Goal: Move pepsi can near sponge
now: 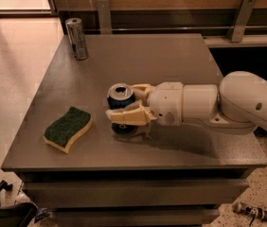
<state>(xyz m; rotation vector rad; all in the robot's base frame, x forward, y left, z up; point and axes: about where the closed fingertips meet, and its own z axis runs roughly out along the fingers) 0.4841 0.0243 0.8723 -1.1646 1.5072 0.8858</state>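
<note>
The pepsi can (120, 98), dark blue with a silver top, stands upright near the middle front of the grey table (143, 60). My gripper (121, 105) reaches in from the right and is shut on the can, one cream finger (128, 117) across its front and the other behind it. The can's base is at or just above the tabletop. The sponge (68, 128), green on top with a yellow body, lies flat to the can's left, a short gap away.
A taller slim silver-grey can (77, 38) stands at the table's back left corner. My white arm (209, 105) stretches across the table's right side. A wooden wall with metal brackets runs behind. Dark objects lie on the floor at the lower left and lower right.
</note>
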